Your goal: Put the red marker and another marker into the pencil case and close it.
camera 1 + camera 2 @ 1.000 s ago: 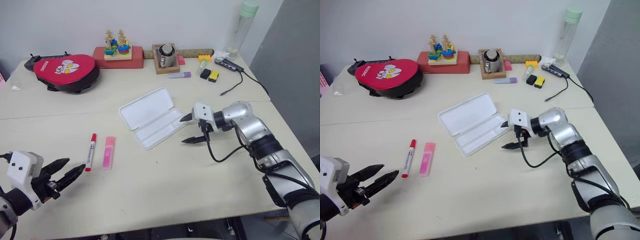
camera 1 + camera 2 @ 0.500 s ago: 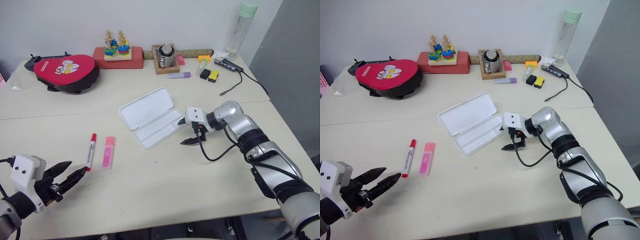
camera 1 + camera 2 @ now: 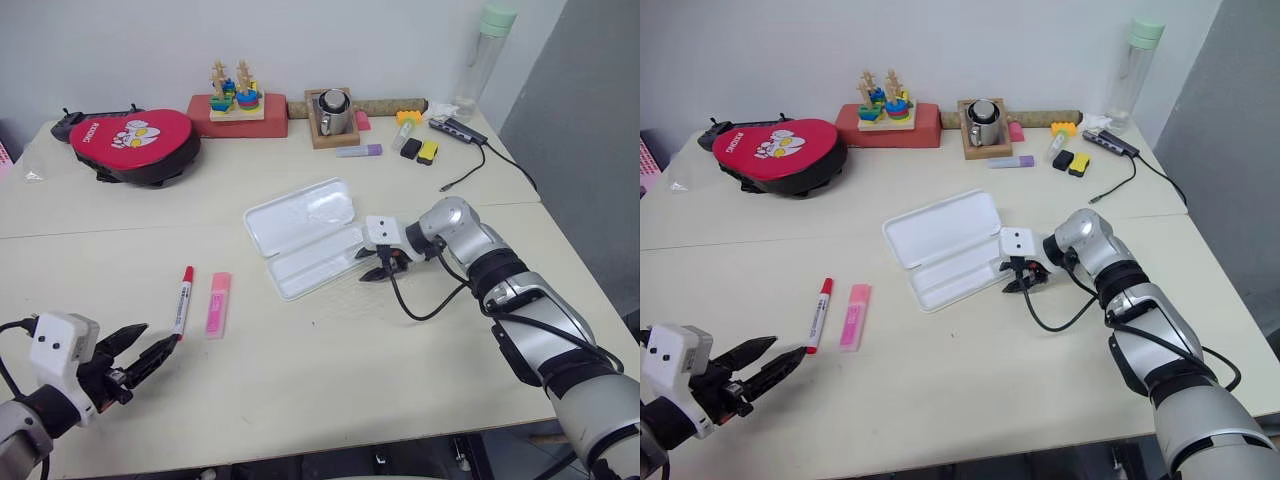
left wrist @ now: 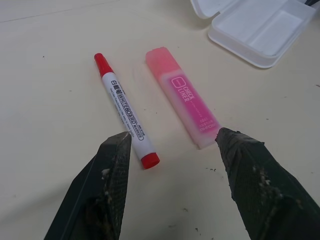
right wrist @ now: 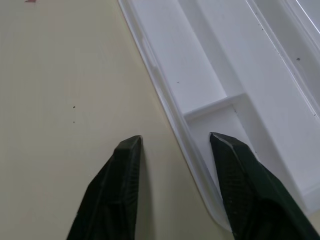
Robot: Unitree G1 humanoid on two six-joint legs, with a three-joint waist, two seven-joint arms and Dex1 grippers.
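A pale beige table point(image 3: 330, 390) holds everything. Largest of the task's things is the pencil case point(image 3: 305, 235), a white plastic hinged box with rounded corners lying open near the table's middle; its flat lid half sits farther back and its nearer half is split by a long ridge with a short cross wall at one end. The right gripper point(image 3: 372, 265) is at the case's near right corner, its two black fingers point(image 5: 125, 190) spread, one over the bare table and the other above the case's tray, straddling the rim. Well to the left of the case lie two pens side by side, close but not touching. The pink highlighter point(image 3: 217, 303) is flat and chunky, with a pale translucent cap and a brighter pink body printed with a label. Just left of it, the red marker point(image 3: 183, 297) is slim, with a white barrel printed "WHITEBOARD", a red cap and a red tail. The left gripper point(image 3: 138, 352) hovers just short of their near ends, fingers point(image 4: 112, 185) apart, holding nothing.
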